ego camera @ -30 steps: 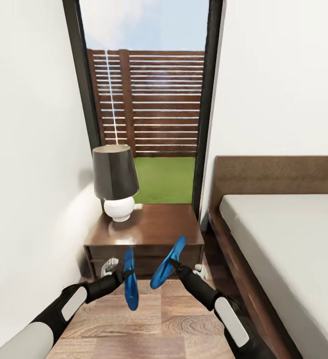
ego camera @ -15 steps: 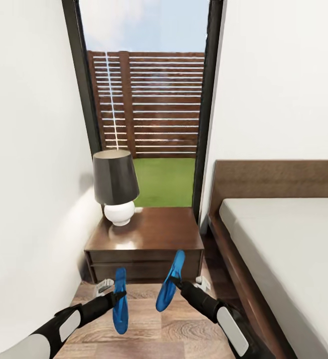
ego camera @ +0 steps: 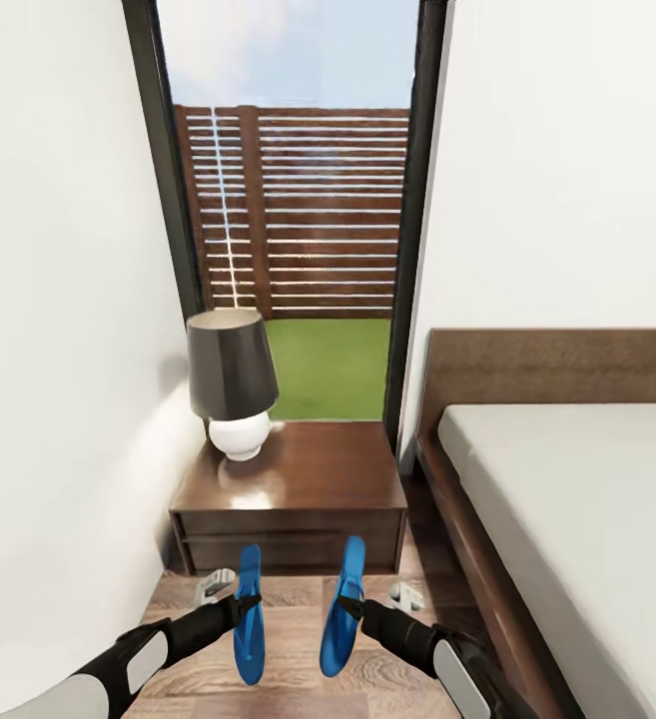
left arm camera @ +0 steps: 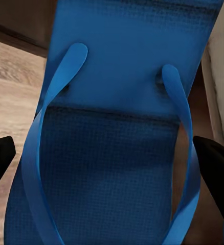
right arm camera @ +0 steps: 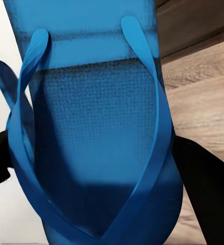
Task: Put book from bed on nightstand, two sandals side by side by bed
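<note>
While both arms hover low over the floor: two sandals carried at once.
Left gripper (ego camera: pixel 240 603): clamped on the left sandal (ego camera: pixel 249 613), toe at 6 o'clock.
Right gripper (ego camera: pixel 351 606): clamped on the right sandal (ego camera: pixel 342 606), parallel, ready for side-by-side placement beside the bed (ego camera: pixel 567 499).

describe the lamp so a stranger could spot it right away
Find the tall window left of the bed. Below it stands a dark wooden nightstand. The lamp sits on its far left corner: round white base, dark shade, the nightstand's one item.
</note>
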Controlling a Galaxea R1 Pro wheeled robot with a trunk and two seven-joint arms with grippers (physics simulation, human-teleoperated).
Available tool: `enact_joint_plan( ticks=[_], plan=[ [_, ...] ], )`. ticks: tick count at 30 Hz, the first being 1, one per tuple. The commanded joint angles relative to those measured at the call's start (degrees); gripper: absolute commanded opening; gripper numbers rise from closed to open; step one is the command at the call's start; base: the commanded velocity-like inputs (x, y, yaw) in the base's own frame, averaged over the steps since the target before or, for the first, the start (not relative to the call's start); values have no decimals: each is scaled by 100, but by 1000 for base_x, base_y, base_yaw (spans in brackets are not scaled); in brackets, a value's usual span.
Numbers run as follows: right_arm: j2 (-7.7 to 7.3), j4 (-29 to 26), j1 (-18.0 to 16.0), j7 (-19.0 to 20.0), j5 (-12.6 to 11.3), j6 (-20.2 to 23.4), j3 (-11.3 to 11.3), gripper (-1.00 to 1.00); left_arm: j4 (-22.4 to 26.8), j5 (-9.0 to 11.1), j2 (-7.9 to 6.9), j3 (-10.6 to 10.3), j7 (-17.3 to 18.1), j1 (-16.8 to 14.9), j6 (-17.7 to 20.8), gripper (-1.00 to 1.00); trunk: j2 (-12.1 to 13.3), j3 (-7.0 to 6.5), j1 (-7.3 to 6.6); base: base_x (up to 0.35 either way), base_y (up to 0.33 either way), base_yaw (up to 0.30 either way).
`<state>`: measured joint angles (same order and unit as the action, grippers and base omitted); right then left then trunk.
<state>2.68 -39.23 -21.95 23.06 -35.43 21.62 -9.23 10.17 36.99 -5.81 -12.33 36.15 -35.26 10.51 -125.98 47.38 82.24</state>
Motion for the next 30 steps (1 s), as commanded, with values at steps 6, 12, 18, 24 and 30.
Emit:
enact_joint_plan(
  ticks=[6, 12, 18, 24, 30],
  plan=[
    [-3, 27, -2, -12, 21, 53, -5, -100, -141, 39, 0, -33, 0, -2, 40, -100, 240, -102, -133, 0, 0, 0],
    [-4, 74, -2, -10, 37, 9, -18, -100, -176, -203, 1, -33, -52, -4, 31, -100, 480, -210, -265, 0, 0, 0],
    [-4, 440, -2, -3, 95, -223, -22, -100, -190, -222, 69, -33, -396, -5, 48, -100, 721, -318, -397, 0, 0, 0],
    [-5, 468, -2, 1, 98, -245, -18, -100, -179, -220, 116, -9, -721, -5, 65, -100, 962, -426, -529, 0, 0, 0],
    [-8, 627, -2, 2, 98, -250, -26, -100, -177, -228, 123, -18, -726, -5, 65, -100, 1202, -533, -661, 0, 0, 0]
  ],
)
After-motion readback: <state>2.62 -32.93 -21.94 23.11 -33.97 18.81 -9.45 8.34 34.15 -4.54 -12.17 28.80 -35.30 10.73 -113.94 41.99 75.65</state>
